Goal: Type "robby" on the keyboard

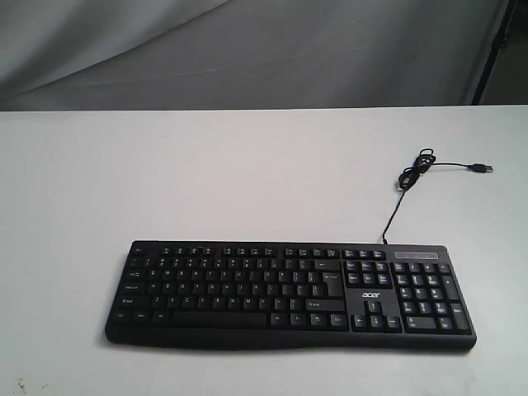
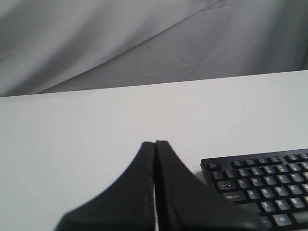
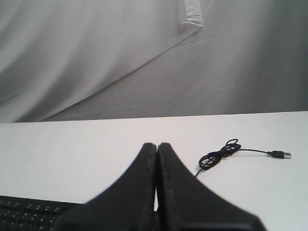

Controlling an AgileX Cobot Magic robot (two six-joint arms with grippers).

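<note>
Typing not yet begun — both pairs of jaws sit pressed together, empty, clear of the keyboard [image 1: 289,293] lying by the worktop's [image 1: 247,165] near edge; my next move: one tip onto "r".

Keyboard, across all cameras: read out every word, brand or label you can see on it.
"acer": white logo on the keyboard, above the arrow keys.
"Caps Lock": a key near its left end, seen in the left wrist view.
Remaining key legends: too small or blurred to read.
</note>
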